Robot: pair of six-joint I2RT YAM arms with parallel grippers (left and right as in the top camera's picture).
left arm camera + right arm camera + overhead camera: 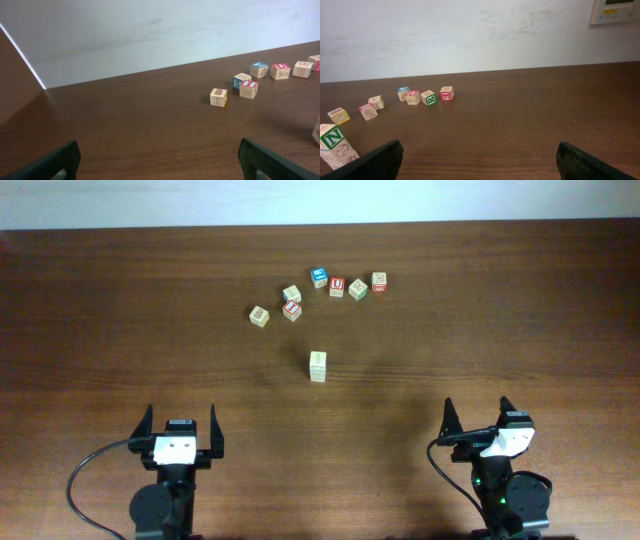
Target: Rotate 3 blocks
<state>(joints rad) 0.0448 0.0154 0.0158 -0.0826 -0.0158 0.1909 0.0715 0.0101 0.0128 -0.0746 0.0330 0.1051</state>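
The three blocks I take as mine sit in the far scatter. The tan-marked cube [260,316] is at its left end, the red-topped cube [291,309] is just right of that, and the red-faced cube [379,282] is at the right end of the back row. As cubes they have no long axis to line up with, but the first two sit skewed to the table edge and the red-faced cube nearly square to it. I judge a wrist has to turn to meet a pair of flat faces on the skewed two. The tan-marked cube stands apart with bare wood on every side. The red-topped cube has a pale cube [292,294] just behind it, and I cannot tell whether they touch. The red-faced cube has a green-lettered cube [358,289] close on its left only. From the left gripper [180,412] the first two lie ahead and to its right, and it is the nearer arm for them. From the right gripper [478,406] the red-faced cube lies ahead and to its left, nearer that arm. Both sets of jaws are spread wide with nothing between them, at the near side of the table [520,330]. A two-block stack [317,366] stands alone between the arms and the scatter, a little right of the left arm's line, so I judge it the thing to steer round. The table's far edge, under the wall [125,35], runs near behind the back row, and there is plenty of open wood to either side.
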